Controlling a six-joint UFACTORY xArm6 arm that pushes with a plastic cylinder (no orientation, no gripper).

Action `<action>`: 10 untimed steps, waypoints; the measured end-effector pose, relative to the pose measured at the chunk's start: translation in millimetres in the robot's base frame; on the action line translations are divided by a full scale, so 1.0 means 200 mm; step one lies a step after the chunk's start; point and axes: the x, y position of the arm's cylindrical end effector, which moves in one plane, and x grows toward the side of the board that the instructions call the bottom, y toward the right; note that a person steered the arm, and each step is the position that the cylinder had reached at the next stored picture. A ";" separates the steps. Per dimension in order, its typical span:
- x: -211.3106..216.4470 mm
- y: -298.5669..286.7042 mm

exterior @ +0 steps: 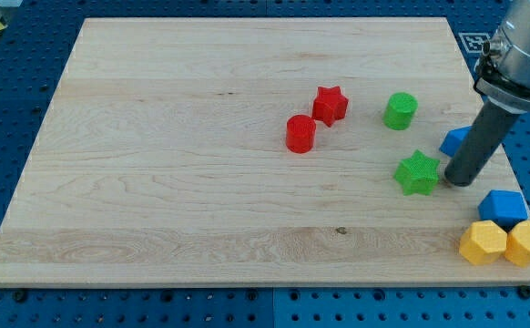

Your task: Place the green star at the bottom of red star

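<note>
The green star (pixel 417 172) lies on the wooden board (pixel 174 155) at the view's right. The red star (pixel 330 105) lies up and to the left of it, near the board's middle. My tip (pixel 459 181) rests on the board just right of the green star, close to its right edge, with a narrow gap showing. The rod rises up and to the right toward the arm body at the view's top right.
A red cylinder (pixel 300 133) sits just lower left of the red star. A green cylinder (pixel 399 110) lies right of the red star. A blue block (pixel 455 140) is partly hidden behind the rod. A blue cube, a yellow hexagon and a rounded yellow block (pixel 482 242) (pixel 525 242) sit at the bottom right corner.
</note>
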 end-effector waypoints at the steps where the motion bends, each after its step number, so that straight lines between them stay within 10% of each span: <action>1: 0.00 -0.06; 5: 0.18 -0.42; 10: -0.18 -0.60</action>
